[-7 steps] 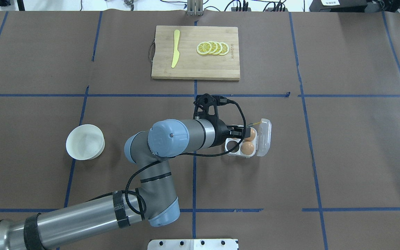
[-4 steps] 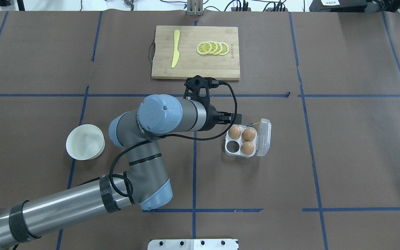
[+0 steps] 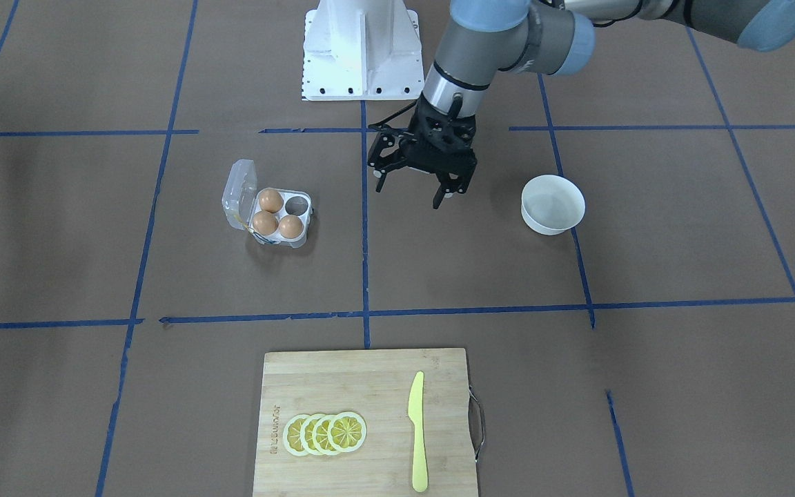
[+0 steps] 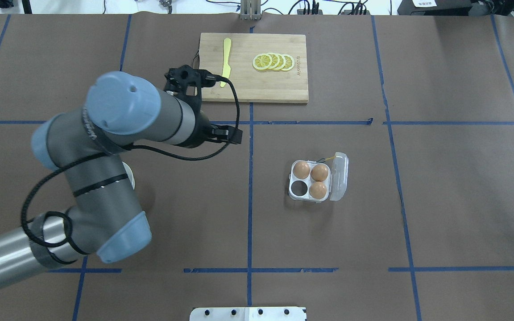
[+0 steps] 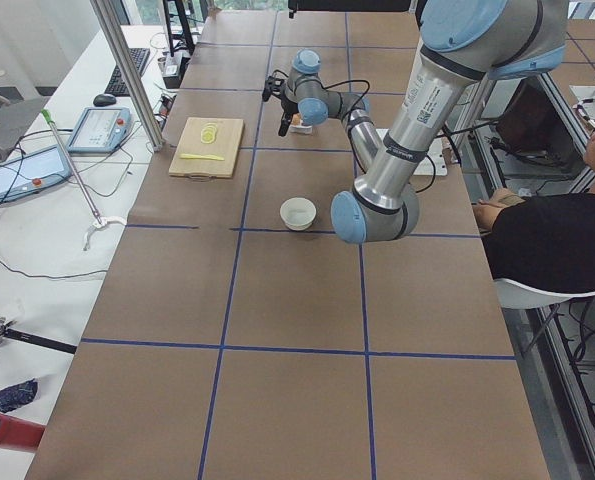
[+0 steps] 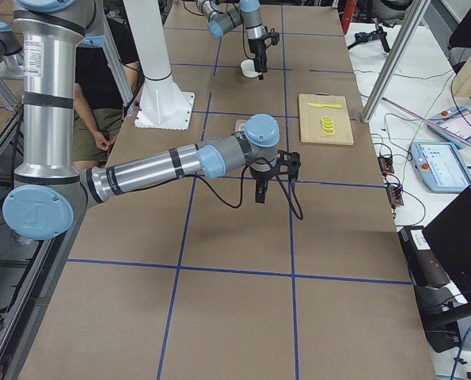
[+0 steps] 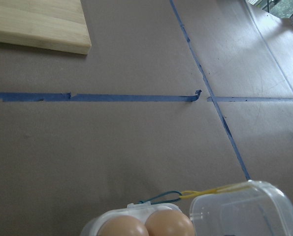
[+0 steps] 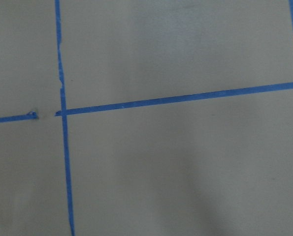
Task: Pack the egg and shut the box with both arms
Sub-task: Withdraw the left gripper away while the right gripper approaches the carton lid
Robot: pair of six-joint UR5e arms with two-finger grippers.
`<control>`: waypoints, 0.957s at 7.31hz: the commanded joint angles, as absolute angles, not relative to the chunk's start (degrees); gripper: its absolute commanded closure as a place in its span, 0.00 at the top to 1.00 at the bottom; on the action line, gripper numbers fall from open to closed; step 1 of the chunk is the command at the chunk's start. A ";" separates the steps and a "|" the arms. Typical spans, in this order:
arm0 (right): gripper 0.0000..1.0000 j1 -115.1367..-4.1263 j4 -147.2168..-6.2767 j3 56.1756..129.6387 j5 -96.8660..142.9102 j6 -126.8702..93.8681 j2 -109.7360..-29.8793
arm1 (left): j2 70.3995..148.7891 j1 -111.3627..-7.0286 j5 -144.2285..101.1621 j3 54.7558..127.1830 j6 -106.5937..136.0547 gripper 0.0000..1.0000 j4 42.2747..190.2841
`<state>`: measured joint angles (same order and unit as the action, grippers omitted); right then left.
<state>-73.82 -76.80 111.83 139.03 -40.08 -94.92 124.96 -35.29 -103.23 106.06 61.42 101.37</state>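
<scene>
The clear egg carton (image 4: 293, 195) sits on the table right of centre, but left of centre in the front view (image 3: 302, 238). Its lid (image 4: 340, 176) is hinged open to the right, with a yellow string (image 7: 210, 191) at the hinge. Three orange-brown eggs (image 4: 301, 170) (image 4: 319, 172) (image 4: 318, 190) fill three cells; the near-left cell (image 4: 299, 188) is empty. My left gripper (image 3: 408, 195) is open and empty, raised between the carton and the white bowl (image 3: 553, 203). My right gripper (image 6: 259, 196) hangs over bare table far to the right; it is open.
A wooden cutting board (image 4: 252, 87) lies at the back with lemon slices (image 4: 273, 62) and a yellow knife (image 4: 225, 62). The bowl looks empty. The white pedestal (image 3: 359, 48) stands at the robot's side. A seated person (image 5: 552, 240) is beside the table.
My left gripper has drawn back from the carton, to the left and upward. The egg it was over now sits uncovered in the far-left cell.
</scene>
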 commanded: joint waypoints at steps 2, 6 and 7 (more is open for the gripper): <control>0.23 -53.32 -59.52 111.97 131.50 -62.89 -94.84 | 116.05 -44.71 -105.29 114.51 53.03 1.00 96.77; 0.00 -36.15 -58.35 110.23 120.69 -71.10 -83.63 | 110.76 -55.61 -111.25 115.31 41.86 1.00 96.77; 0.00 -34.82 -62.45 108.30 120.06 -71.71 -77.49 | 109.09 -57.72 -111.44 115.31 37.14 1.00 96.77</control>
<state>-37.76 -58.88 110.26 121.76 -70.71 -84.07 110.96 -54.61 -110.24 115.23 42.22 96.77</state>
